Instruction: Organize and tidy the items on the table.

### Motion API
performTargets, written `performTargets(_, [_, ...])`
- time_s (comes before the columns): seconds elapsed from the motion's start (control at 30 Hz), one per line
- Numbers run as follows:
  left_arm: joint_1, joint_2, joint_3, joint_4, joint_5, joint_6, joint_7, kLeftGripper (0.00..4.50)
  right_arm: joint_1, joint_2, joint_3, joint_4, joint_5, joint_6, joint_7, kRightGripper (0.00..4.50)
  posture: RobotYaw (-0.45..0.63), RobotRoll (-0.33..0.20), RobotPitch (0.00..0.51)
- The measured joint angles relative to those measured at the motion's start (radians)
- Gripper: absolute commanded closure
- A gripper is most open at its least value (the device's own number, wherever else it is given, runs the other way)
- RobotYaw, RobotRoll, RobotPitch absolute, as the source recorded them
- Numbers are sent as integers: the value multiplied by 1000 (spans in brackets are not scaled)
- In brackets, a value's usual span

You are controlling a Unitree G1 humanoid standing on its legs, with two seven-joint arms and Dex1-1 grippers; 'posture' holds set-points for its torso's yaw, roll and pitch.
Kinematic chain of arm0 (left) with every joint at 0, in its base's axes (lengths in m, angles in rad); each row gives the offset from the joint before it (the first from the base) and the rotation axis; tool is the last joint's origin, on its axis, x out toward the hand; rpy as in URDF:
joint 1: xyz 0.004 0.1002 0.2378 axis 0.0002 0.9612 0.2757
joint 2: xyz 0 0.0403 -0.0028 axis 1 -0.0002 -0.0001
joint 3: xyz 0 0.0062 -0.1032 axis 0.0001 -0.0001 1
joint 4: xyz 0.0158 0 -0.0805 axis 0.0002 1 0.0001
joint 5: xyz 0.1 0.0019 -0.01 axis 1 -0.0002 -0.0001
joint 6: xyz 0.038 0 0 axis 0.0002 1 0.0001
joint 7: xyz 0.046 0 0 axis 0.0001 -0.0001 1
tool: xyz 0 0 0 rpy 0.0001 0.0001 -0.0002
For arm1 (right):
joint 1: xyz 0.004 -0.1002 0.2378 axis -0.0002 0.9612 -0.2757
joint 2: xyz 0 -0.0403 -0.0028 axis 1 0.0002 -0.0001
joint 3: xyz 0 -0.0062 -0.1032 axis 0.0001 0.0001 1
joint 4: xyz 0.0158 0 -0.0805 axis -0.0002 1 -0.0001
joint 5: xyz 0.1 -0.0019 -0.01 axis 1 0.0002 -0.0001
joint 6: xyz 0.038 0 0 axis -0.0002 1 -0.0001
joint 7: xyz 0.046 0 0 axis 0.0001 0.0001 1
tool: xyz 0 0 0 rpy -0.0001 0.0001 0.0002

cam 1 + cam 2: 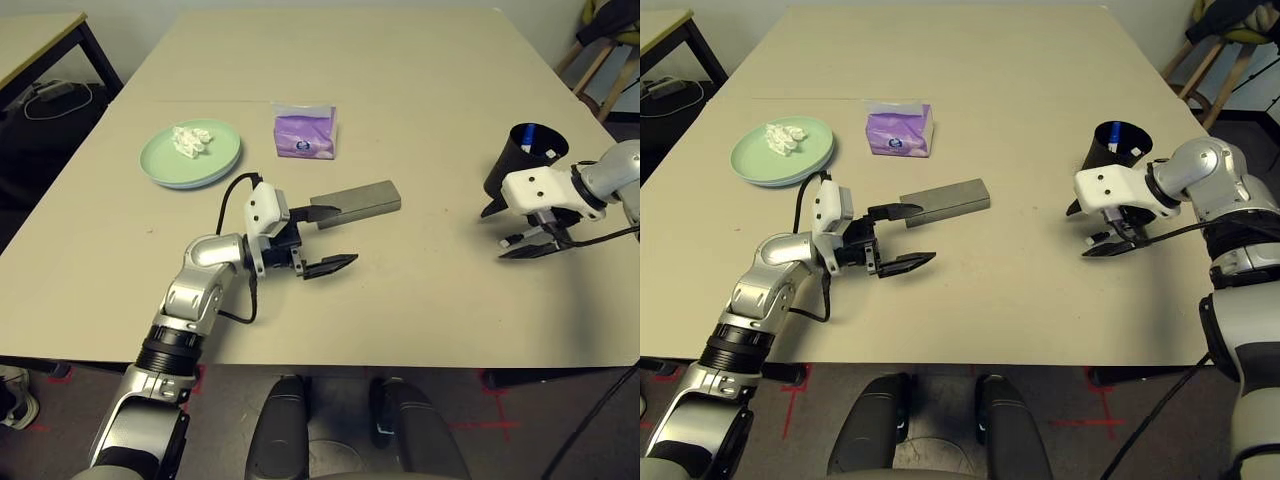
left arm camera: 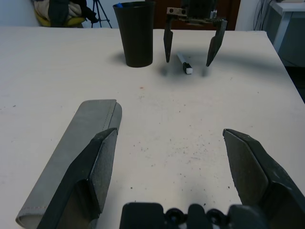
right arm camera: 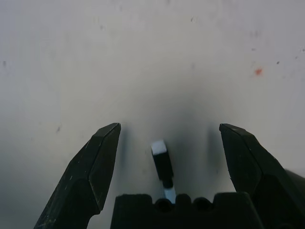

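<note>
Directly under the right gripper point(image 1: 527, 243) a short white pen point(image 2: 185, 63) is seen lying on the table point(image 1: 420, 120), between the two black fingers, which are spread wide and hold nothing. The gripper is tilted steeply down, just beside the black cup point(image 1: 521, 156). A risk is judged here: the pen is thin and lies flat, so if the fingers are closed at a poor angle it could be flicked away or rolled out from between them. The cup stands so near that it could be nudged or tipped by the wrist, and something blue-tipped (perhaps another pen) already stands in it and could be spilled.

Further over, the left gripper point(image 1: 325, 238) is held level, its jaws likewise wide apart and empty, with one finger point(image 2: 90, 171) close against the end of the grey glasses case point(image 1: 358, 202); whether it touches cannot be told. The case could be pushed askew if this arm is swung sideways.

Beyond it, toward the far left of the table, the purple tissue pack point(image 1: 305, 132) stands beside the pale-green plate point(image 1: 165, 165), on which the crumpled tissue point(image 1: 191, 139) rests.

Counted: two grippers, one pen on the table, one cup, one glasses case, one tissue pack, one visible plate (any plate beneath cannot be told), one crumpled tissue.
</note>
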Motion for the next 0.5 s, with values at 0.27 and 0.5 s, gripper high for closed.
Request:
performTargets(0.27, [-2,0,0,0,2,-25,-1,0,-50,-2,66,80,-111,-105,-35,25,218,0,183])
performTargets(0.5, [-2,2,-2,0,7,-36,2,0,-77,-2,108,122,-190,-158,-95,25,227,0,185])
